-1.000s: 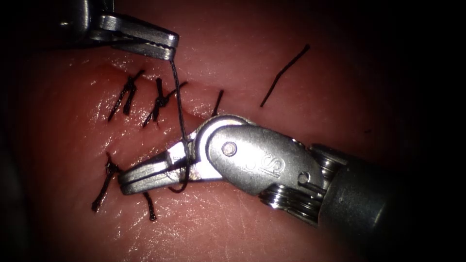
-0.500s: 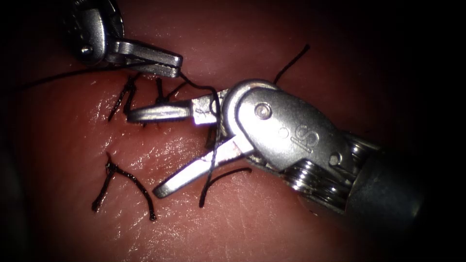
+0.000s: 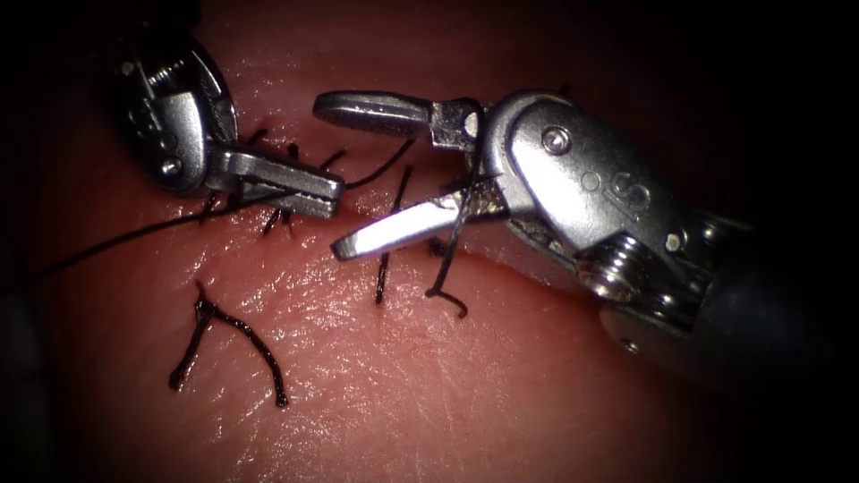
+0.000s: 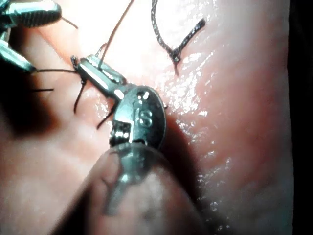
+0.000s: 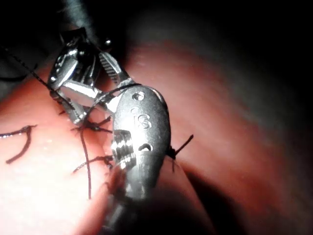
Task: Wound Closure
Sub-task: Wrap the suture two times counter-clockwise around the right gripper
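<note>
My left tool (image 3: 304, 188) sits low over the stitched cut with its jaws shut on the thread (image 3: 116, 240), which trails off to the left. In the left wrist view the same shut jaws (image 4: 100, 76) pinch that thread (image 4: 117, 29). My right tool (image 3: 328, 177) comes in from the right with both jaws spread wide and nothing gripped between them. A short thread end (image 3: 450, 259) drapes over its lower jaw near the hinge and curls onto the tissue (image 3: 447, 385). The right wrist view has thread (image 5: 105, 95) crossing the right tool's head.
Several dark knotted stitches (image 3: 268, 219) line the cut under the left tool. A loose forked piece of thread (image 3: 234, 331) lies on the tissue at the lower left, and it also shows as the loose piece (image 4: 171, 41). A cut stub (image 3: 383, 273) stands below the right tool's lower jaw.
The right tool's jaws, closed around the thread a second ago, have opened wide and moved up and right. The left tool has come down onto the stitch line with the thread.
</note>
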`<state>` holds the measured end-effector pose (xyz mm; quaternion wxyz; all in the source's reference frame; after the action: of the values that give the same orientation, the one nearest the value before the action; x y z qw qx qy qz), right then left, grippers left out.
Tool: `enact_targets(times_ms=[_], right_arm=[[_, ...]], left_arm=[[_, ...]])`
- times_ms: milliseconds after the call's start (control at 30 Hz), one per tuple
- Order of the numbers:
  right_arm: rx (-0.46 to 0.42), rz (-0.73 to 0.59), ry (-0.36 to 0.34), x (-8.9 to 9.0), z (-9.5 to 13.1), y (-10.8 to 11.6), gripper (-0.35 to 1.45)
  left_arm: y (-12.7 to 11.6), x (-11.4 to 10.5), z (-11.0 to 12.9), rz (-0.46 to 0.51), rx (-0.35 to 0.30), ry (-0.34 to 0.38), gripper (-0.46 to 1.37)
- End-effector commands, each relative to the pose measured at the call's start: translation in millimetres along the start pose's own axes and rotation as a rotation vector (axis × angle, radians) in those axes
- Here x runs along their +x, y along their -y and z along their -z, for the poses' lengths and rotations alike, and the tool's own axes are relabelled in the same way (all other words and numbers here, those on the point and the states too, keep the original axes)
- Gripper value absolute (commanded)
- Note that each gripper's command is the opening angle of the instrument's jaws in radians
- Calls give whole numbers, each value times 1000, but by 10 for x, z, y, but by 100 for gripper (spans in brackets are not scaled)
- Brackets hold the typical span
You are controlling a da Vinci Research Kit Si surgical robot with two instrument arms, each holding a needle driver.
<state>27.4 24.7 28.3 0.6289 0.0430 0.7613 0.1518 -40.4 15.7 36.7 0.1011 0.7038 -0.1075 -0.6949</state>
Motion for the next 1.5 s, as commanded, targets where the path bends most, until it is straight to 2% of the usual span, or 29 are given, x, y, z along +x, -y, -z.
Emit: enact_targets(times_ms=[33, 267, 433, 500, 833, 1267, 1500], right_arm=[[-37, 4, 23, -2, 3, -5, 108], [-159, -37, 87, -19, 11, -7, 101], [-162, -20, 158, -30, 12, 0, 101], [-148, -14, 200, -38, 14, 4, 101], [-26, -14, 277, -56, 14, 25, 101], [144, -18, 309, -75, 13, 52, 99], [195, -19, 296, -79, 13, 68, 98]], left_arm=[[-4, 4, -5, -3, -3, -4, -35], [-19, 28, -31, -4, -22, -1, -35], [-20, 41, -40, -10, -26, 0, -35], [-16, 46, -41, -11, -25, 1, -35], [7, 59, -41, -22, -27, -3, -35], [50, 62, -41, -9, -33, -17, -35], [74, 50, -40, 0, -37, -25, -35]])
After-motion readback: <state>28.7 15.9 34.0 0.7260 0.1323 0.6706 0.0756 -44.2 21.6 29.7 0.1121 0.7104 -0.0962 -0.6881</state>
